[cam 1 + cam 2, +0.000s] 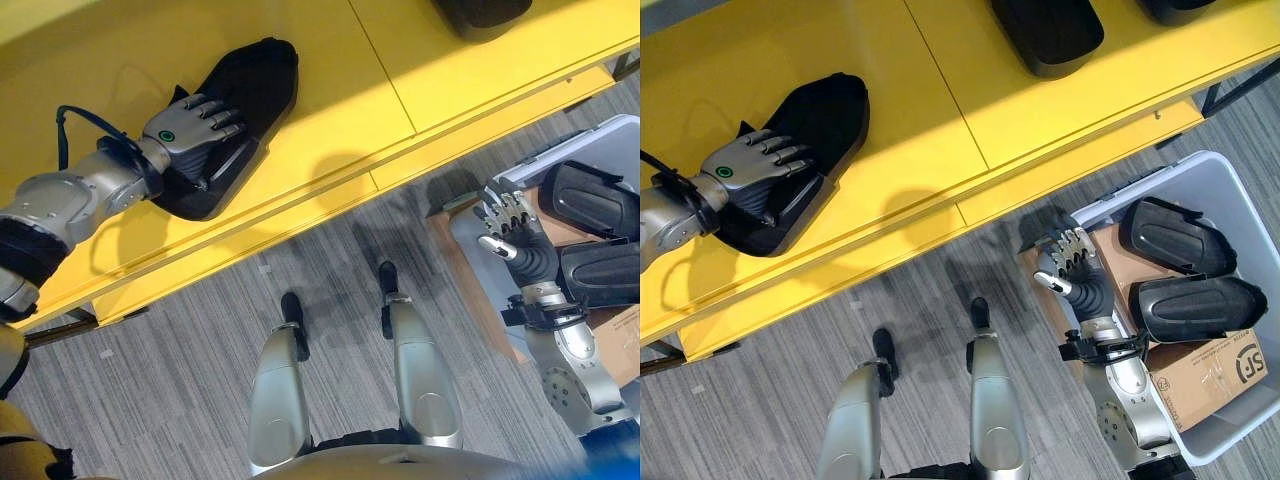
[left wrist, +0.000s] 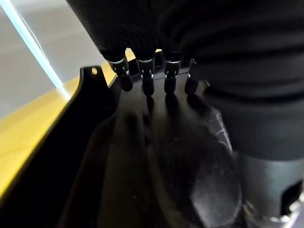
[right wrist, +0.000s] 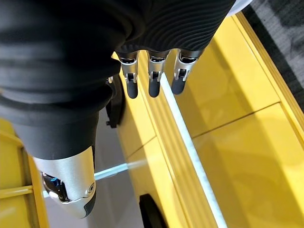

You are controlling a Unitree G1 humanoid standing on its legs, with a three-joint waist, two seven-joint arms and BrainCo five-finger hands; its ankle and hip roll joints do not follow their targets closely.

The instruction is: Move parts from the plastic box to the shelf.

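Black moulded plastic part (image 1: 790, 160) is lying flat on the yellow shelf (image 1: 940, 130), near its front edge, with the left hand (image 1: 755, 165) resting on top of it. From the head views the fingers are laid over the part's upper face, and the left wrist view shows the dark fingertips (image 2: 147, 88) touching the part's ribbed surface, pretty much straight, not wrapped around anything. So flat-handed contact, no real grasp.

Further back on the shelf there's another black part (image 1: 1045, 35), well apart from the first one, and the corner of a third (image 1: 1175, 8) at the top edge.

Off to the robot's right sits the grey plastic box (image 1: 1240, 190) on a cardboard carton. Inside it: two more black parts, one (image 1: 1175, 235) toward the far end and one (image 1: 1200, 305) just beside it, plus a brown cardboard carton (image 1: 1205, 375) at the near end.

The right hand (image 1: 1070, 255) hovers at the box's shelf-side rim, fingers spread loosely and holding nothing. Grey striped carpet (image 1: 790, 330) under everything.
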